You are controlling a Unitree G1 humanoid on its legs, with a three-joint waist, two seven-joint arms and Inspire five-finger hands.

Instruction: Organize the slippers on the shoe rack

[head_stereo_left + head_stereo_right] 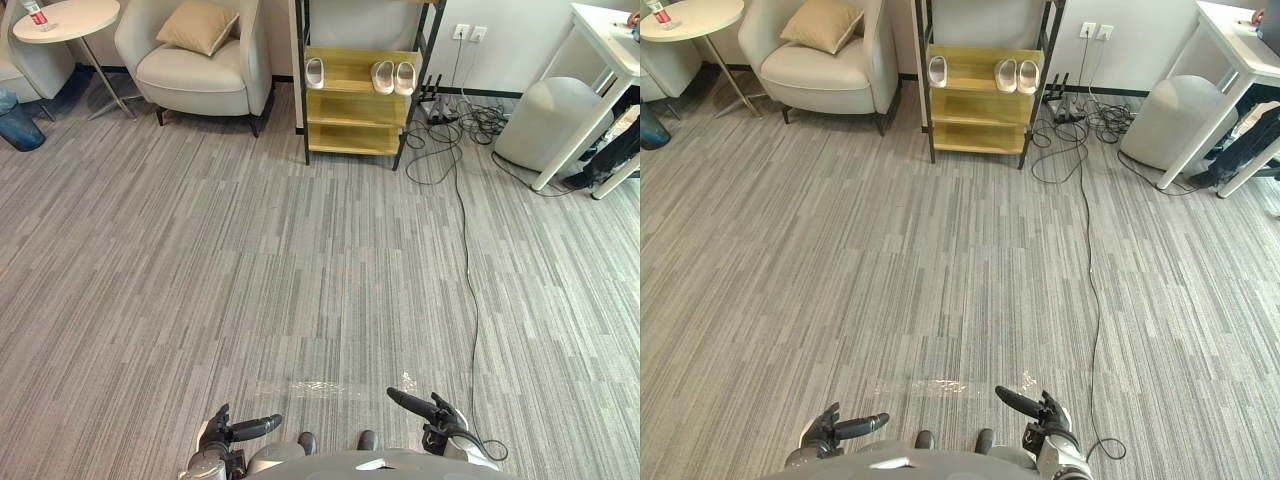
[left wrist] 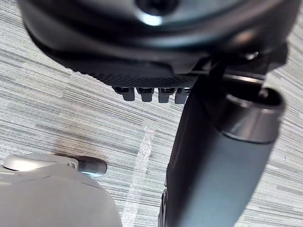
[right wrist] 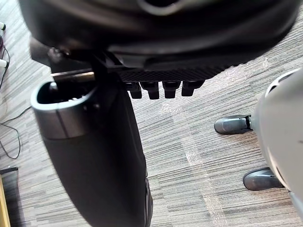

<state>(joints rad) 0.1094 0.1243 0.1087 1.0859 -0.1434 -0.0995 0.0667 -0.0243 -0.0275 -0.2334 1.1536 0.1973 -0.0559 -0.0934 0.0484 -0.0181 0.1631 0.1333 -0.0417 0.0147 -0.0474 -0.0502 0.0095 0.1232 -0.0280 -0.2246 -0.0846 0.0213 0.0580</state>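
Observation:
A wooden shoe rack with a black frame (image 1: 350,110) stands against the far wall. On its upper yellow shelf lie a single white slipper (image 1: 315,72) at the left and a pair of white slippers (image 1: 394,77) at the right. The two shelves below are bare. My left hand (image 1: 225,432) and right hand (image 1: 435,412) hang low and close to me, far from the rack. Both are open and hold nothing, thumbs pointing inward. In the wrist views, the left hand (image 2: 213,165) and the right hand (image 3: 99,156) hover above grey carpet.
A beige armchair (image 1: 200,70) with a cushion stands left of the rack, with a round side table (image 1: 70,20) and a blue bin (image 1: 18,122) further left. A tangle of cables (image 1: 450,130), a grey pouf (image 1: 550,120) and a white desk (image 1: 610,50) are to the right.

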